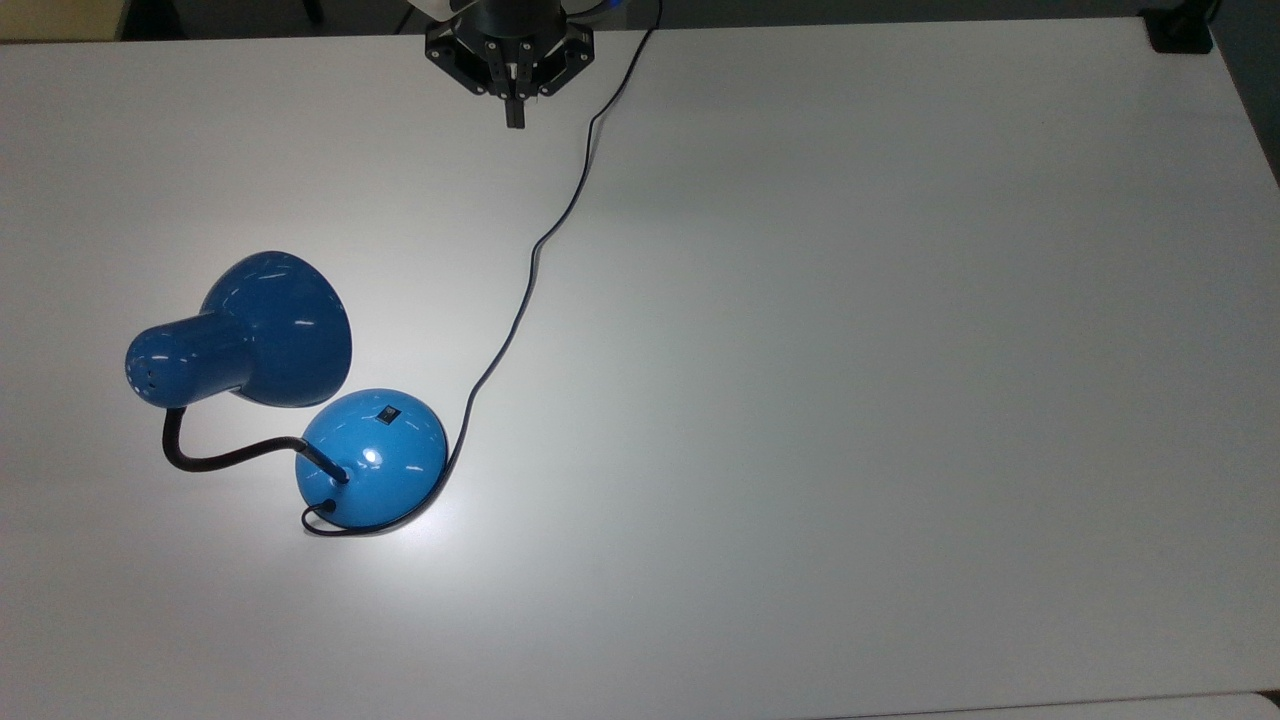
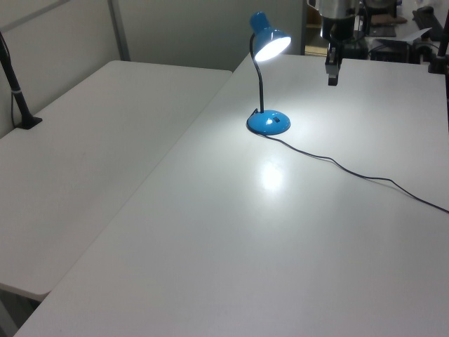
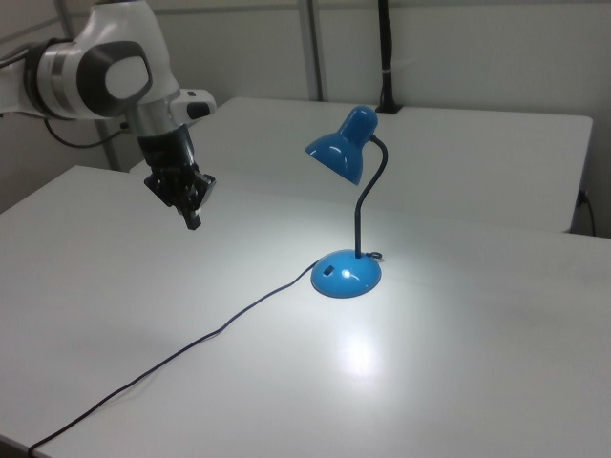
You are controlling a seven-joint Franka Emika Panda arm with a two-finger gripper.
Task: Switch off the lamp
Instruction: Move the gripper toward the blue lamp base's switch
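Table [image 1: 850, 400]: wide white top; it lies under the claw and carries the lamp and its cord. A second white table [image 2: 91, 140] stands beside it, past the lamp from the claw in the left view.
Arm [image 3: 105, 67]: white and grey, reaching in over the table edge at the right view's left, with the claw hanging below it.
Lamp [image 1: 372, 458]: glossy blue, standing on the table well apart from the claw, lower and to the top view's left of it. It is lit, and a bright patch lies on the table beside the base.
Shade [image 3: 336, 151]: bell-shaped, blue, tilted down on a black bendy neck [image 3: 368, 205].
Cord [image 1: 530, 270]: thin and black, running from the base up past the claw on the top view's right, close by it but apart.
Claw [image 1: 516, 118]: black, pointing down above the table, fingers pressed together and holding nothing.
Switch [image 1: 387, 412]: small and black on the domed base, on the side toward the claw in the top view.
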